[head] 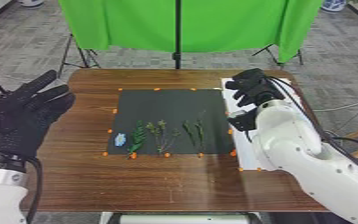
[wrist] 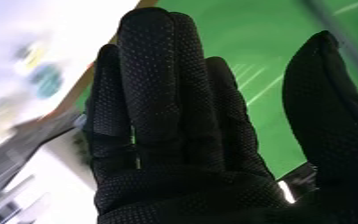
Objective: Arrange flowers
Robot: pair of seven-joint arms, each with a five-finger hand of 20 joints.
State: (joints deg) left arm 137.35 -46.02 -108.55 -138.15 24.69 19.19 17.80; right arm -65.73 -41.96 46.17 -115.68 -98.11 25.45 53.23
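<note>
The brown wooden surface [head: 158, 192] carries a dark grey rectangular mat [head: 158, 107] with small orange marks [head: 133, 155] around its edges. Along the mat's near part lie the plants in a loose row, their lengths running roughly near to far. From left to right come a full, leafy green sprig [head: 137, 137], a branching stem with small yellowish tips [head: 162, 135], and a pair of slender green stems [head: 199, 132]. Left of the sprig, near the mat's near left corner, is a small blue-and-white piece [head: 120, 139].

At the right, a long white sheet [head: 248, 155] runs from near to far beside the mat. The right hand [head: 257, 91], in its black fabric glove, is over the far part of this sheet. In the right wrist view its fingers are straight and side by side, with the thumb well apart from them. In the head view something small and dark sits nearer than the fingers, beside the white arm; what it is cannot be told.

The left hand [head: 31, 117], also black-gloved, is at the left side of the surface, fingers extended and clasping nothing. Beyond the far edge hangs a bright green cloth [head: 122, 25].
</note>
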